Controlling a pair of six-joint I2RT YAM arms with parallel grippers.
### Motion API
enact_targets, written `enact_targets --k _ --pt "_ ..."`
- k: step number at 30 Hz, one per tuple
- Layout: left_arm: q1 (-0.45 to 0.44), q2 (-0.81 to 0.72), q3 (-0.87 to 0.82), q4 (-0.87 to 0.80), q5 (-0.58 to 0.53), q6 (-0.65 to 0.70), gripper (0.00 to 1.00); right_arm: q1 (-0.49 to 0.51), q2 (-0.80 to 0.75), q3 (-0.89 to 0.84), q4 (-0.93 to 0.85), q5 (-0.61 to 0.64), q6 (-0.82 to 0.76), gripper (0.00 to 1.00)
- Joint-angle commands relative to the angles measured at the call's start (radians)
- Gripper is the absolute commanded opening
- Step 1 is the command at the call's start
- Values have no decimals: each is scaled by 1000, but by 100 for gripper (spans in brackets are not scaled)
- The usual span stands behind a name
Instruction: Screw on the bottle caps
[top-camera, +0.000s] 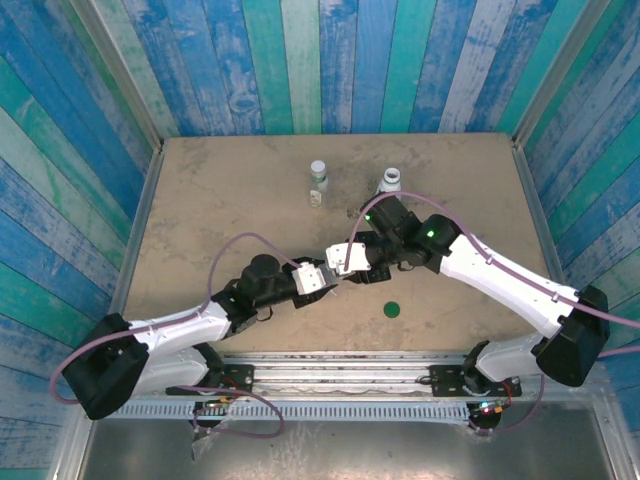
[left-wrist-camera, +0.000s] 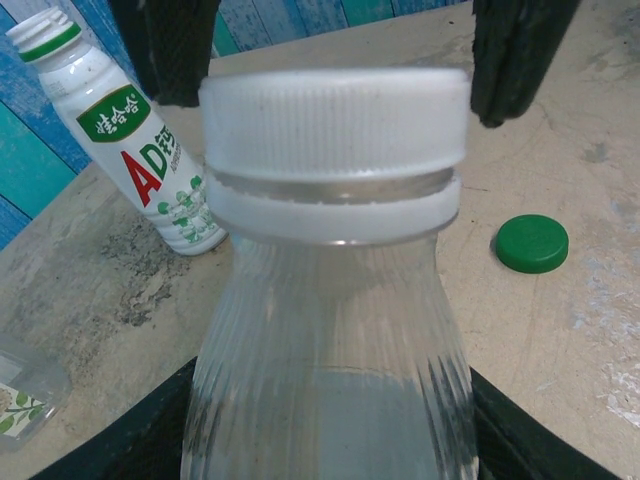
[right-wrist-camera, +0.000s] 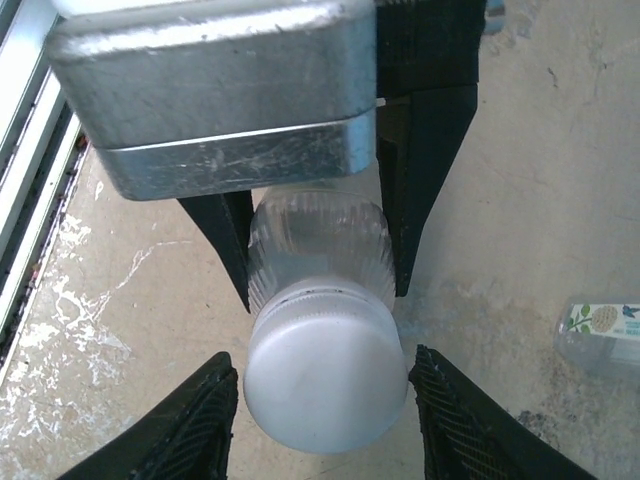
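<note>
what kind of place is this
Likely a staged robot test cell, not a real room: a tan table boxed in by blue-green plank walls, robot arms bolted along its near edge.

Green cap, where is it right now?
Top view: the green cap lies loose on the table, right of centre near the front edge, before the right arm.

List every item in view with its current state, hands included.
small clear bottle: held off the table, capped.
white cap: sitting on that bottle's neck; tightness unclear.
left hand: shut on the small clear bottle.
right hand: fingers either side of the white cap; grip unclear.
white bottle: standing, uncapped.
green cap: lying loose on the table.
slim bottle: standing, seems capped.
</note>
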Motion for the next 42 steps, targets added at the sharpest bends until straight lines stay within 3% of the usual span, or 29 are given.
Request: enact_targets --k 1,7,11,14,18,20,22,24,29,32,35,37,42 --pt "-6 -37 18 24 12 3 53 9 7 1 17 32 17 52" --pt "-6 -32 18 32 -6 -1 53 7 -1 -1 24 28 55 44" --pt "-6 -27 1 107 -60 -23 52 8 -14 -31 70 46 202 36" --pt "-6 -21 -20 199 -108 -35 50 8 -26 -66 176 148 512 28" --pt "-6 -6 -27 253 -166 -11 47 8 -18 -80 264 233 1047 25" --pt "-6 4 -27 260 -195 -3 47 8 0 -95 275 248 1391 26" --pt "-6 5 -32 261 -206 2 47 13 8 -121 324 158 1558 25" --pt "-6 1 -35 250 -206 4 47 15 4 -140 362 121 1608 26" --pt "-6 -31 -42 222 -195 -7 47 4 -43 -134 338 165 1373 49" --pt "-4 -44 -43 192 -162 -38 48 -6 -99 -143 323 113 1074 67" --pt "4 -49 -34 161 12 -75 49 -19 -189 -181 300 83 784 70" --pt "20 -50 -31 186 136 -124 49 -37 -257 -207 273 -2 571 70" --pt "43 -37 25 143 382 -166 50 -52 -388 -268 293 -194 339 71"
